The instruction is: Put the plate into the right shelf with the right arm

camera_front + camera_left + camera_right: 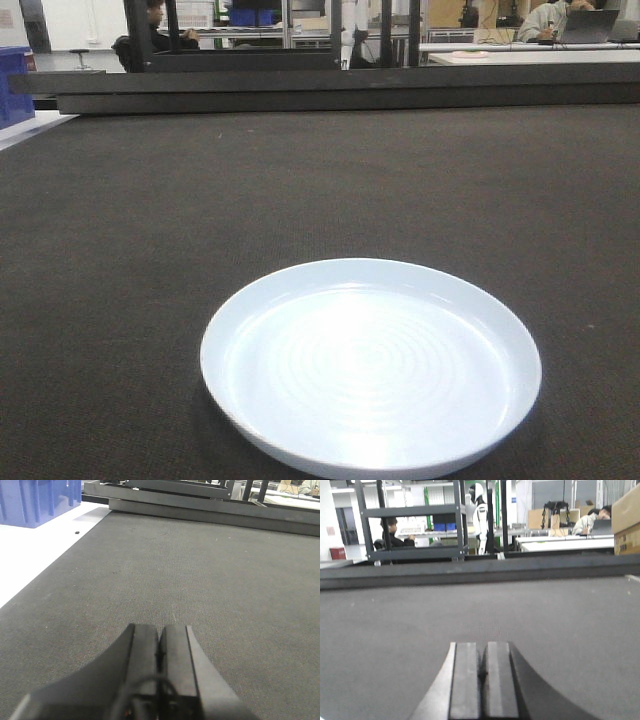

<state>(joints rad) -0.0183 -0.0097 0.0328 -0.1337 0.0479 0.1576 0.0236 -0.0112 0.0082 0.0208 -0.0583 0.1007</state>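
A dark, woven surface (150,200) is seen running back to a black rail (330,90), with a blue bin (35,500) set on a white strip at its left edge, clear of the working area. The plate (370,365) is laid flat and rim-up on the surface close to the front camera, unheld and with bare surface all round it, a placing judged to leave its low rim free for a grasp from any side. The right shelf cannot be made out in any view. The left hand (160,630) is shown with fingers pressed together, held low over bare surface, apparently parked because the job is given to the other arm. The right hand (483,647) is likewise pressed together on nothing and held low, and only a sliver of the plate is in its view. The pick-up is judged not yet begun, and the fingers would have to be spread before the rim could be taken.
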